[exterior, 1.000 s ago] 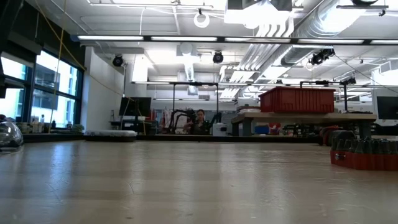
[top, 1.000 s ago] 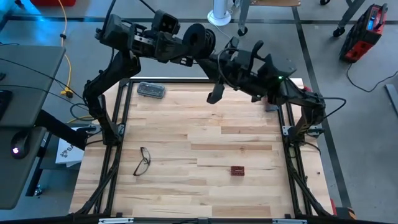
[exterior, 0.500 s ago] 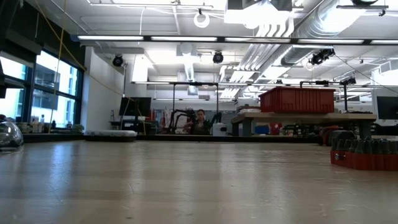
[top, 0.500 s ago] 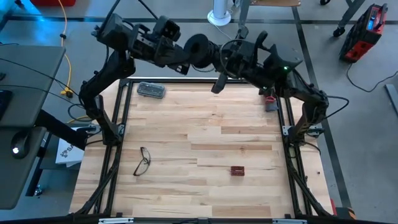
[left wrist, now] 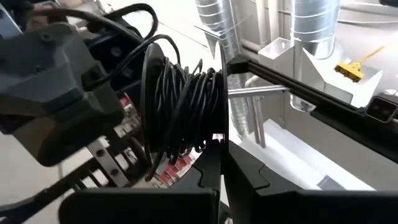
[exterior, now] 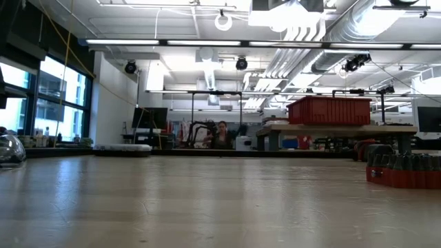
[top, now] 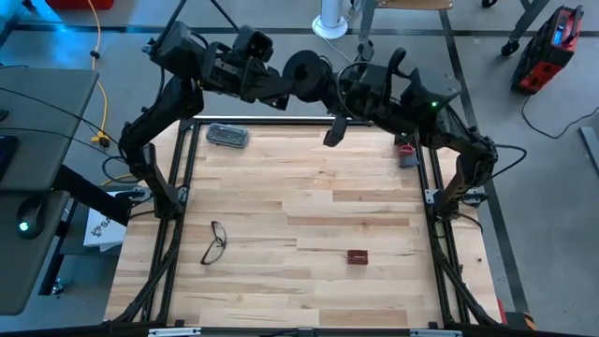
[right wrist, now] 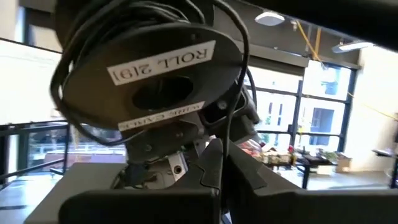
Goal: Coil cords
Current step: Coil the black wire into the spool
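The small round black reel (top: 301, 70), wound with thin dark wire, is held high above the table's far edge, at the middle. Its labelled face shows in the right wrist view (right wrist: 149, 68) and its edge in the left wrist view (left wrist: 180, 106). My left gripper (top: 288, 80) is shut on the reel. My right gripper (top: 339, 89) is right beside the reel on its right side and is shut on a strand of the wire (right wrist: 229, 134). Neither arm shows in the low view. My left gripper (left wrist: 221, 158) pinches one thin flange of the reel (left wrist: 222, 124) at its rim between its two fingers. The reel stands on edge beyond the fingertips, lifted clear of the table. My right gripper (right wrist: 221, 177) pinches a single thin strand of wire (right wrist: 225, 155) between its fingertips. The strand runs from the reel's winding in a slack curve around its edge to the fingers. Loose loops of wire hang around the reel's face.
On the wooden table lie black-framed eyeglasses (top: 215, 241) at the near left, a small red-brown block (top: 357, 256) at the near right, a clear case (top: 227, 136) at the far left and a small red thing (top: 405, 150) at the far right. A person (exterior: 222, 134) sits far behind.
My right gripper has moved toward the table's far edge and closed in on the reel. My left gripper has carried the reel a little toward the right. Both stay high above the table.
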